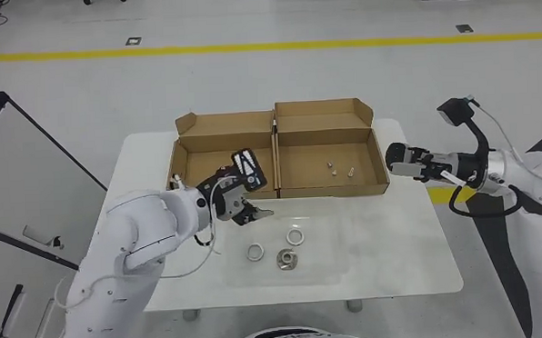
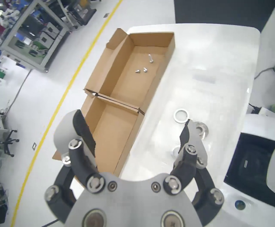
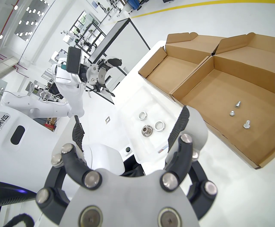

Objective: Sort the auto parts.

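Left hand (image 1: pixel 247 212), spread, hangs by the empty box (image 1: pixel 207 164); rings (image 1: pixel 295 236) and flange (image 1: pixel 288 258) at its five o'clock. Right hand (image 1: pixel 392 158) spread.

Along the white table's (image 1: pixel 393 245) far edge, two brown cardboard boxes (image 1: pixel 196 165) side by side. Three steel bolts (image 1: pixel 340 172) lie in the right box (image 1: pixel 303 168). Before them lie two silver rings (image 1: pixel 295 236) and one flanged metal hub (image 1: pixel 287 258).

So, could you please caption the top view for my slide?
Open left end effector near three round parts; three bolts in box.
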